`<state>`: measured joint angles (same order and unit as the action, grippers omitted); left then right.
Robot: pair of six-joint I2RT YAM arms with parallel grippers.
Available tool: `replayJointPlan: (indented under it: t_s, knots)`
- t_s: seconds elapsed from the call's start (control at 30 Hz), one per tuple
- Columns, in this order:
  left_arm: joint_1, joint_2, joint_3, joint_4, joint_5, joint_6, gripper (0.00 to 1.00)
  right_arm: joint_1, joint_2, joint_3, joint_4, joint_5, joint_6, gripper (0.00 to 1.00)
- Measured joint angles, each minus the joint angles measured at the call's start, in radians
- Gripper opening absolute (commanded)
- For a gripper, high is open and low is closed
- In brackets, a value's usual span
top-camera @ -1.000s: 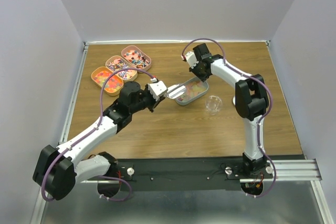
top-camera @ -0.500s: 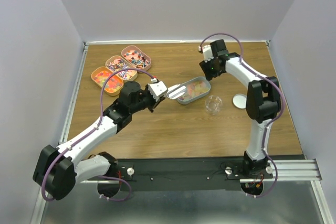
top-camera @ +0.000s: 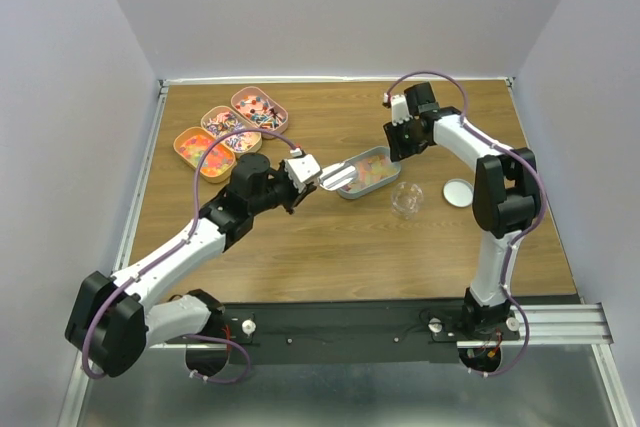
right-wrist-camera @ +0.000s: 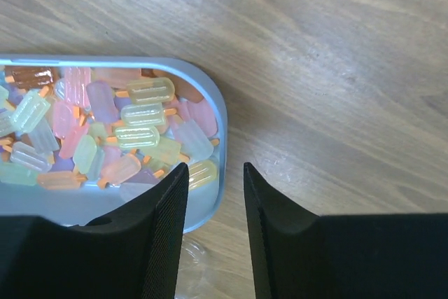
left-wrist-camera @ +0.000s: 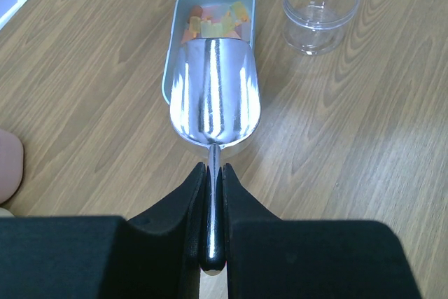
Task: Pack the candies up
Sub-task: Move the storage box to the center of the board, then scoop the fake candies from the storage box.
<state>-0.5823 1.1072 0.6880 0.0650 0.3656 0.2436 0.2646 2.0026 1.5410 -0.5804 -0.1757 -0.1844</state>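
The candies (right-wrist-camera: pixel 133 134) are small pastel popsicle-shaped sweets heaped in a light-blue oval tin (right-wrist-camera: pixel 218 113); they also show in the left wrist view (left-wrist-camera: pixel 217 22) and from above (top-camera: pixel 372 171). My left gripper (left-wrist-camera: pixel 213 173) is shut on the handle of the silver scoop (left-wrist-camera: pixel 215 96), whose empty bowl hangs over the tin's near end (left-wrist-camera: pixel 170 68). My right gripper (right-wrist-camera: pixel 215 173) is open at the tin's far end. Its jaws straddle the rim, one finger (right-wrist-camera: pixel 164 201) over the candies and the other outside.
A clear empty jar (top-camera: pixel 407 197) stands just right of the tin (top-camera: pixel 350 192), its lid (top-camera: pixel 457 192) further right. Three tins of other sweets (top-camera: pixel 232 129) sit at the back left. Walls enclose the table on three sides.
My right gripper has shifted a little at the tin's far right end, opened, then narrowed a little around the rim. The left arm with the scoop has barely moved.
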Motion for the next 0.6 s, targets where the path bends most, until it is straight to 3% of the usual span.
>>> replayJointPlan:
  t_s: [0.27, 0.6]
  knots:
    - [0.000, 0.029, 0.027, -0.003, 0.008, 0.016, 0.00, 0.000, 0.019, -0.013, 0.000, -0.003, 0.000, 0.07]
    - [0.000, 0.138, 0.135, -0.106, 0.007, 0.078, 0.00, 0.001, 0.049, 0.021, 0.002, 0.032, -0.080, 0.02]
